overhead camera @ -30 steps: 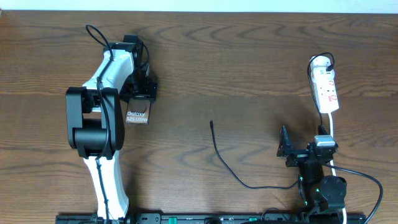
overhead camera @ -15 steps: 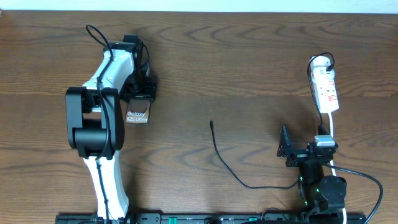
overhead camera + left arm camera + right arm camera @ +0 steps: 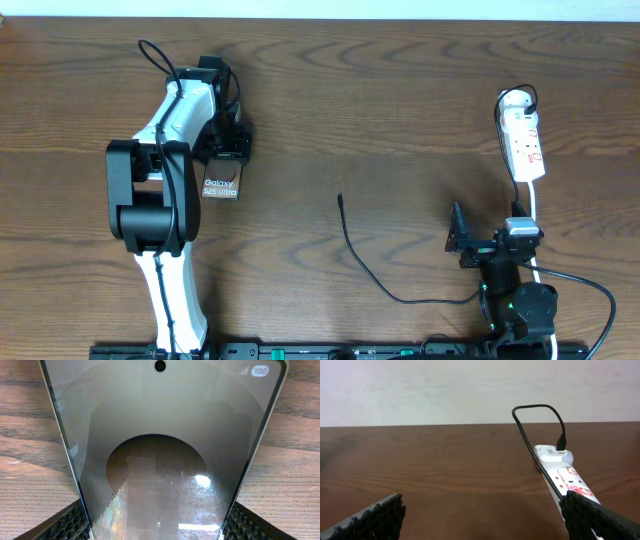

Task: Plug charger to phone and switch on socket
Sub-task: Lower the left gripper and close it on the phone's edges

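The phone [image 3: 221,186], a dark slab with white "Galaxy S25 Ultra" lettering, lies at the left of the table. My left gripper [image 3: 224,150] is closing on its far end. In the left wrist view the phone [image 3: 160,455] fills the frame between my two fingers [image 3: 157,527]. The charger cable [image 3: 365,268] curves across the table, its plug tip [image 3: 340,198] lying free at centre. The white socket strip [image 3: 522,147] lies at the far right; it also shows in the right wrist view [image 3: 565,477]. My right gripper [image 3: 478,243] is open and empty, near the front edge.
The socket's thick white cord [image 3: 533,215] runs down past the right arm's base. The charger's other end is plugged into the far end of the strip [image 3: 561,446]. A pale wall stands beyond the table's far edge.
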Robot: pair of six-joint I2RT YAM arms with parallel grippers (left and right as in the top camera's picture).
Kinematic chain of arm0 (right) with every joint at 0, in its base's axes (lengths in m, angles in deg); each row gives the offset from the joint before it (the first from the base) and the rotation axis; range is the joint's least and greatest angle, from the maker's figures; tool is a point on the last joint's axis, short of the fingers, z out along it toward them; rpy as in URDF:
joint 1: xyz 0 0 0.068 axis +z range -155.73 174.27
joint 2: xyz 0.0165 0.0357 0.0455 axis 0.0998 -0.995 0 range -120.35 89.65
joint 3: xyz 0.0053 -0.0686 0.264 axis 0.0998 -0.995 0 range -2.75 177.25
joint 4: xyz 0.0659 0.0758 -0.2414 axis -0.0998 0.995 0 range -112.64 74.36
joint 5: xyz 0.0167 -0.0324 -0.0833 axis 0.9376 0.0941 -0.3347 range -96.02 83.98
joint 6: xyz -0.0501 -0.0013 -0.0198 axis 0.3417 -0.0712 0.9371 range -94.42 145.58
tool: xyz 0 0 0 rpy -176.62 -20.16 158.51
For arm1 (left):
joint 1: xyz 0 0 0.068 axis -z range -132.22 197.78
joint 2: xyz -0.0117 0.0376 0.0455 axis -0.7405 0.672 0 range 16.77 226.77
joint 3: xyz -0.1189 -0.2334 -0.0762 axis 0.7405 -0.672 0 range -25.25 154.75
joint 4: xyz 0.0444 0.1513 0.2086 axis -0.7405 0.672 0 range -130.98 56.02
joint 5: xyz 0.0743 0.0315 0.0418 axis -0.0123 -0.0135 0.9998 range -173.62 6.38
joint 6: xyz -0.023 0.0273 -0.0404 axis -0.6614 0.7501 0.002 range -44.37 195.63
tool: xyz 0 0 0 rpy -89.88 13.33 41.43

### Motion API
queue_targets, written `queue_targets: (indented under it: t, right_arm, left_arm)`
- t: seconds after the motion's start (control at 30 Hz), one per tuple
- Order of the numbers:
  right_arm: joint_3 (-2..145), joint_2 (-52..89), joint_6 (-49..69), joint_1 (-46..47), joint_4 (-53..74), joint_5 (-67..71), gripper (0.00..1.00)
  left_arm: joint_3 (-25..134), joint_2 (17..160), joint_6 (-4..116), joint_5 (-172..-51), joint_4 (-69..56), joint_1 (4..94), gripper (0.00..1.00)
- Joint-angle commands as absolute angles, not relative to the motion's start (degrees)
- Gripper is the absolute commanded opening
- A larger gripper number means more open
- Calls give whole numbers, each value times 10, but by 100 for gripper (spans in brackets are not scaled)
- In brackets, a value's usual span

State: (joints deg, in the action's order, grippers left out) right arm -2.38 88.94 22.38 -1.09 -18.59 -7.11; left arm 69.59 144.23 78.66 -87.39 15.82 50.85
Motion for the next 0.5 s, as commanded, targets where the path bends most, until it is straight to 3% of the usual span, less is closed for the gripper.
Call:
queue_targets:
  t: [0.0, 0.13, 0.47]
  right_arm:
    - [-24, 893, 231, -6, -183, -74, 99]
    - [-24, 893, 231, -6, -183, -74, 99]
    - [-24, 893, 231, -6, -183, -74, 99]
  left_arm:
    - [668, 1471, 790, -905, 161, 508, 75]
    - [668, 1471, 790, -905, 161, 507, 70]
    - [668, 1471, 790, -905, 161, 507, 70]
